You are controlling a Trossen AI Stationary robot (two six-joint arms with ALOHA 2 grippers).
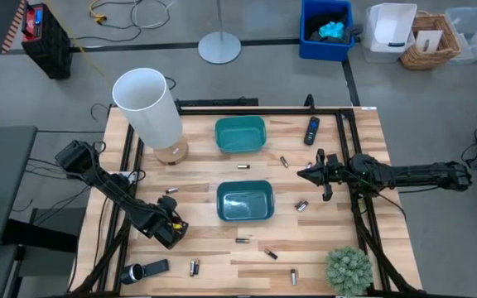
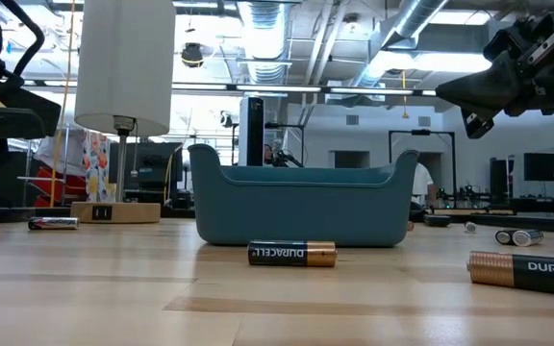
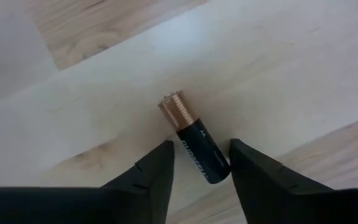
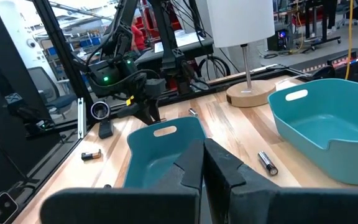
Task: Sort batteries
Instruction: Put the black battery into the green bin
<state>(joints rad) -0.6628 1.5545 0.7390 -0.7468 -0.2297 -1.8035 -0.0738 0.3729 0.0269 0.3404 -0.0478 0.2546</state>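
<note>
My left gripper (image 3: pixel 201 169) is open near the table's near-left corner (image 1: pixel 171 225), pointing down. Its fingers stand on either side of the dark end of a black and copper battery (image 3: pixel 194 138) that lies flat on the wood. More batteries lie scattered around the bins (image 1: pixel 242 166) (image 1: pixel 302 204) (image 1: pixel 241 240) (image 1: pixel 270 253), and two show close in the low view (image 2: pixel 292 254) (image 2: pixel 527 270). My right gripper (image 4: pixel 202 163) (image 1: pixel 317 174) (image 2: pixel 508 72) is shut and empty, raised above the table right of the near teal bin.
Two teal bins sit mid-table, one far (image 1: pixel 240 134), one near (image 1: pixel 245 201). A white lamp (image 1: pixel 149 108) stands far left and a black remote (image 1: pixel 311 131) far right. A flashlight-like cylinder (image 1: pixel 143 270) lies near left, and a green plant (image 1: pixel 348 269) stands near right.
</note>
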